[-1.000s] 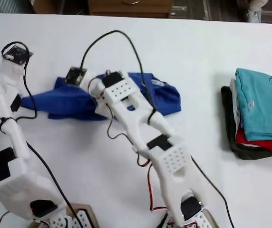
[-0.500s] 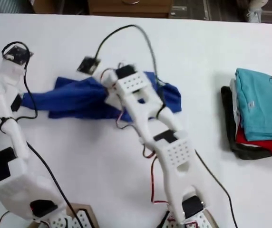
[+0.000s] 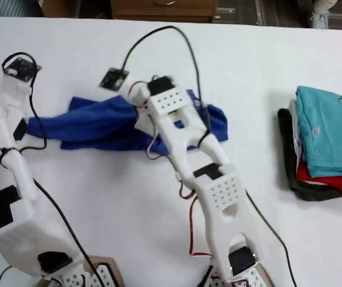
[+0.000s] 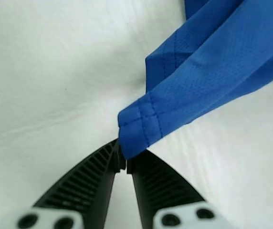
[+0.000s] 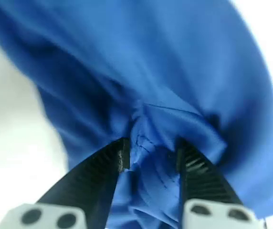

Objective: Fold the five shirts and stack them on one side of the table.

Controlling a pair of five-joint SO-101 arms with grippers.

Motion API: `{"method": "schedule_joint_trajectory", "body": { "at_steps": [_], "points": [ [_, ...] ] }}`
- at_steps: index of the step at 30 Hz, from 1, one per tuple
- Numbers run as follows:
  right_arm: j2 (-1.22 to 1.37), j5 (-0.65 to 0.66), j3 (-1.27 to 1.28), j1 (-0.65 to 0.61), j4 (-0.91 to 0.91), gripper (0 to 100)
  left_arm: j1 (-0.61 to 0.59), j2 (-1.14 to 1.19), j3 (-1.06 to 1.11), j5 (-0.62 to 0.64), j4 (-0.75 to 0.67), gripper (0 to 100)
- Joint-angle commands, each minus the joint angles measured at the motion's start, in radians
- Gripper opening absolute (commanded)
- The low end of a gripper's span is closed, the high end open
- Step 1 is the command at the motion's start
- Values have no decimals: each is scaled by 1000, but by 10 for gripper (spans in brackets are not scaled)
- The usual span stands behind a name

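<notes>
The white tabletop (image 3: 260,66) lay under both my arms, and past its far edge stood a wooden cabinet (image 3: 159,9) on the room's floor. Close to the right edge sat a stack of folded shirts (image 3: 314,179), with a teal shirt (image 3: 329,128) on top and red and dark ones beneath it. The blue shirt (image 3: 93,122) lay crumpled and drawn out lengthwise across the middle of the tabletop, nearer the far edge than the near one and well apart from the stack. My left gripper (image 4: 123,160) had its tips pressed together on a stitched hem corner at the shirt's left end, the cloth running away from them. My right gripper (image 5: 151,157) was over the shirt's right half, its jaws open around a bunched fold of the blue cloth, with fabric draped all around the tips.
</notes>
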Motion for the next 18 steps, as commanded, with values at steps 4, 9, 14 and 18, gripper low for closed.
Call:
{"method": "schedule_joint_trajectory", "body": {
  "at_steps": [4,9,14,18],
  "points": [
    [-2,-40,-21,-39,1,166,-9,-57,-12,-6,-12,20],
    [-4,-44,32,-38,-44,166,-9,-57,-12,-6,-12,20],
    [-2,-44,80,-10,-122,153,-9,-57,-12,-6,-12,20],
    [-13,-49,71,28,-127,57,-9,-57,-12,-6,-12,20]
  ]
}}
